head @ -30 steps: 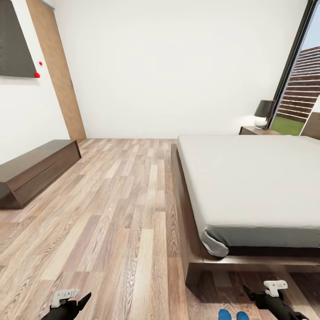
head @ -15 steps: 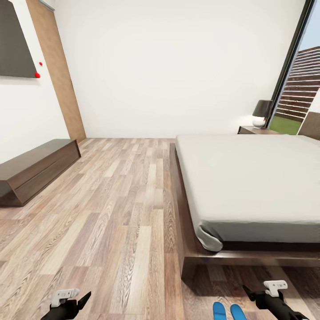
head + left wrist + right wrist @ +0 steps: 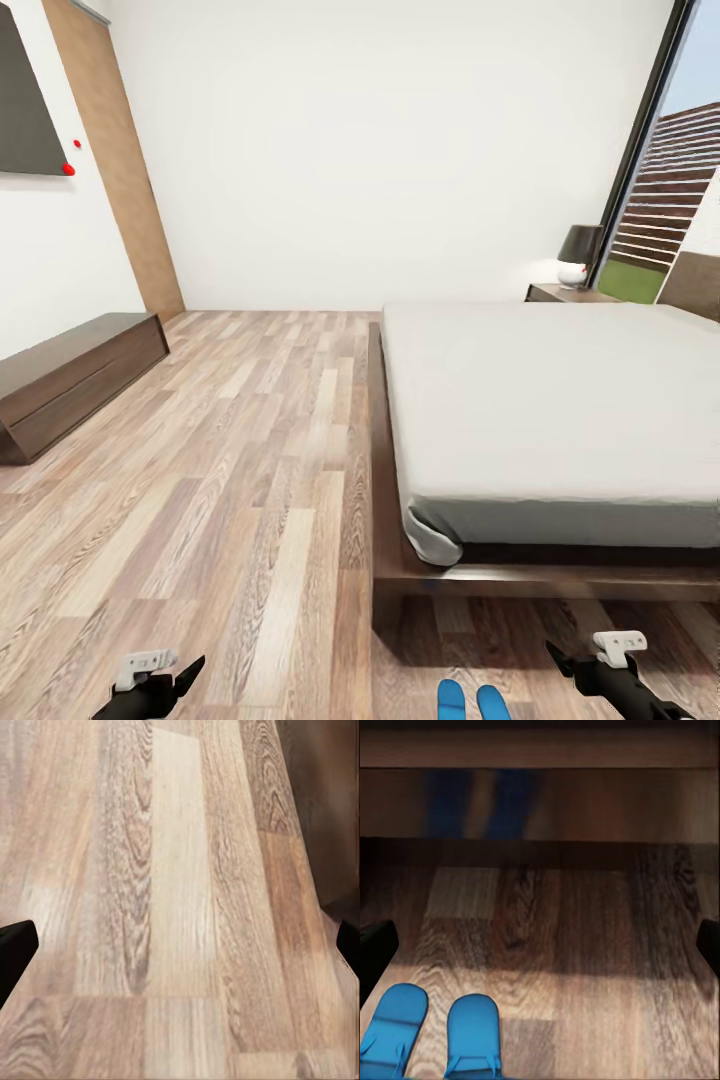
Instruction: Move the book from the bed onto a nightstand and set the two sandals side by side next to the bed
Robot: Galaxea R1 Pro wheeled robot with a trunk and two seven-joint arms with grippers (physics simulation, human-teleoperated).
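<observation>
Here, two blue sandals lie together just before the right gripper, its fingers apart.

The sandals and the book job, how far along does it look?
Looks partly done: two blue sandals lie side by side on the floor by the foot of the bed. In hand: nothing; the left gripper and right gripper are both open. Left: the book, not visible on the mattress from here, so it must be found and moved to the nightstand.
</observation>
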